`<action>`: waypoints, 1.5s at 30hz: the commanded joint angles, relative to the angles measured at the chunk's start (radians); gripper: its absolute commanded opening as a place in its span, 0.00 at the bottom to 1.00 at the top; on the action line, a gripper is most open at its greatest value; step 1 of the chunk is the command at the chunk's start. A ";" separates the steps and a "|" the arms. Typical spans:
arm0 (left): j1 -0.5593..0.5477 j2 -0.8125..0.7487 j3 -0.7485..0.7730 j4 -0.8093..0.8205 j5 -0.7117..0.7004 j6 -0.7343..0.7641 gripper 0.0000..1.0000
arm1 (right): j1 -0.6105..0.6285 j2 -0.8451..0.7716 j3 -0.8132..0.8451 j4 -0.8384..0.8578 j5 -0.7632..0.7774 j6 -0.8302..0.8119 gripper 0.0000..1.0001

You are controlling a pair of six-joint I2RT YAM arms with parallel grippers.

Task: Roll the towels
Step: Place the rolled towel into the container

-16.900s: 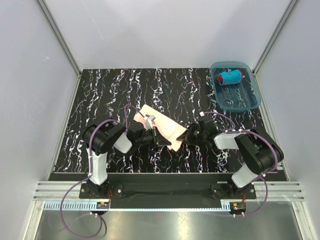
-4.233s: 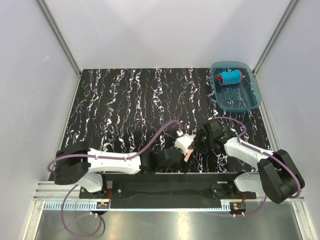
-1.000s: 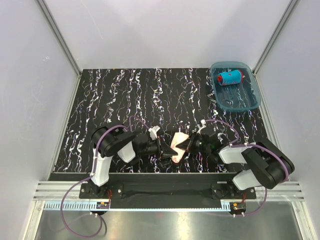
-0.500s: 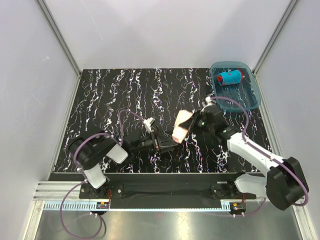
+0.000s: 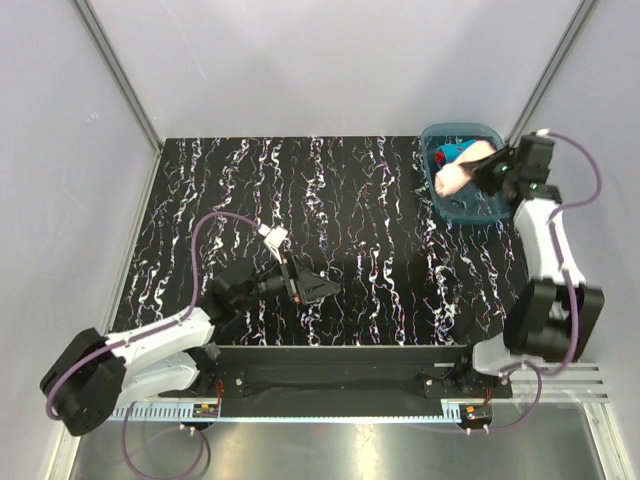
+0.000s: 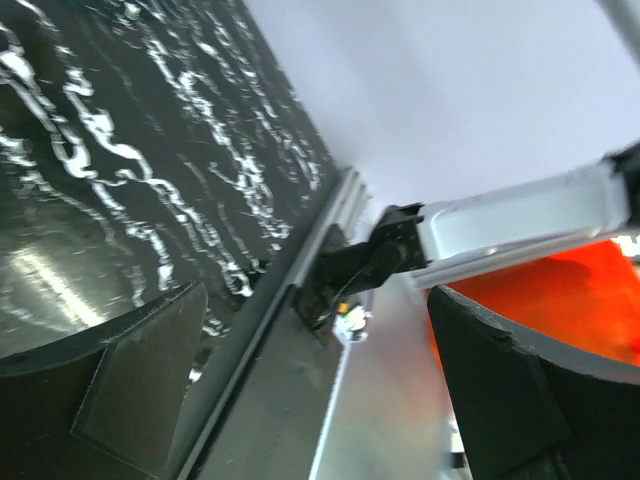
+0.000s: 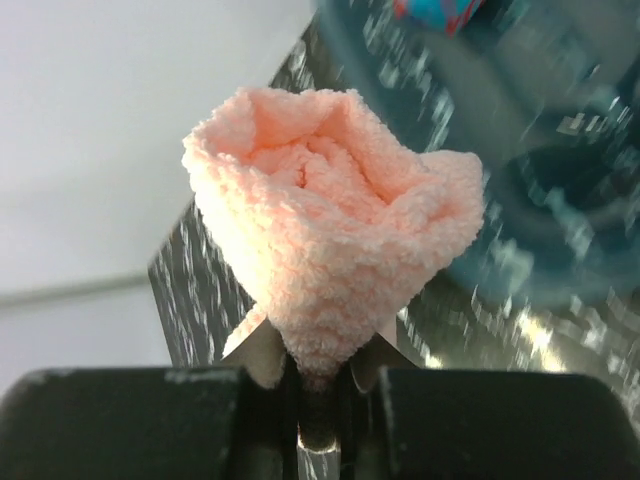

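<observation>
Right gripper sits at the upper right of the overhead view, its two fingers pinching the rolled peach-pink towel around its middle. The wrist view shows the same grip: the roll rises from between the closed-in fingers, its coiled layers showing at the top. Clamping the middle seems meant to keep the coil from unwinding while it is carried.

The roll hangs over the left part of the translucent blue plastic tray, not yet resting in it. This looks like the set-down step for the second towel.

Inside the tray, at its far end, lies the blue towel with red pattern, already rolled; it appears blurred at the top edge of the right wrist view.

Left gripper is raised over the black marbled table, centre-left, well apart from the tray. Its fingers are spread with nothing between them, seemingly standing by.
</observation>
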 commanded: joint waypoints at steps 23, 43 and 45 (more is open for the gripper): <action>0.004 -0.103 -0.021 -0.247 -0.079 0.127 0.99 | -0.131 0.881 0.692 -0.313 0.140 -0.011 0.28; 0.004 -0.167 0.012 -0.339 -0.105 0.146 0.99 | -0.131 0.756 0.742 -0.445 0.183 -0.089 1.00; 0.004 -0.178 0.013 -0.348 -0.105 0.148 0.99 | -0.132 0.740 0.768 -0.456 0.165 -0.103 1.00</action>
